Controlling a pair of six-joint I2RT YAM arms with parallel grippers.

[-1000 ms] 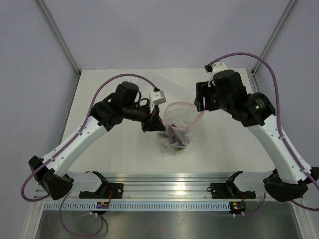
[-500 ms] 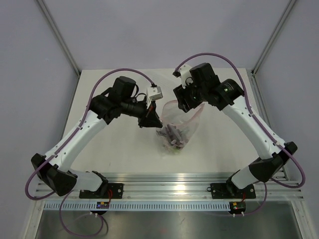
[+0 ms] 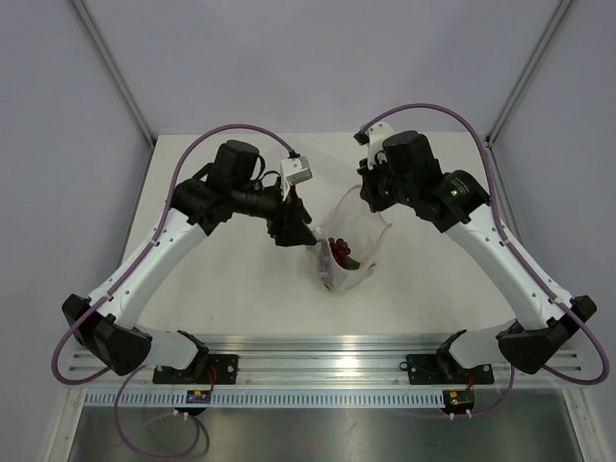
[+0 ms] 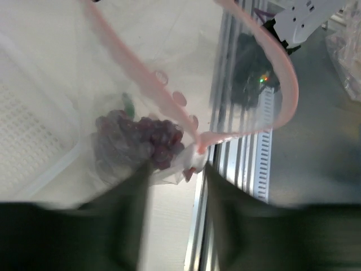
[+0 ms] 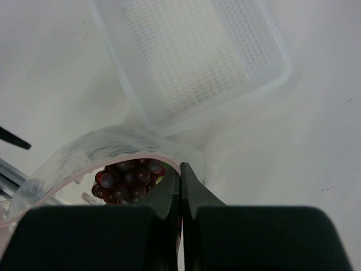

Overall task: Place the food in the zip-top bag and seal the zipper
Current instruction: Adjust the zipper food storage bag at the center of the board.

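The clear zip-top bag stands at the table's middle, its mouth held up. Its pink zipper curves around the mouth and shows as a loop in the left wrist view. Inside lie the dark red grape bunch and a bit of green food; any other food is hidden. My right gripper is shut on the bag's pink rim. My left gripper is open, blurred, with the bag's whitish corner just beyond its fingertips.
An empty white tray lies on the table just behind the bag, near the right gripper. An aluminium rail runs along the near table edge. Both arms lean in over the bag from either side.
The left gripper was shut on the bag's left edge and has opened and let it go. The right gripper swung in and shut on the rim. The bag has shifted and the grapes show.
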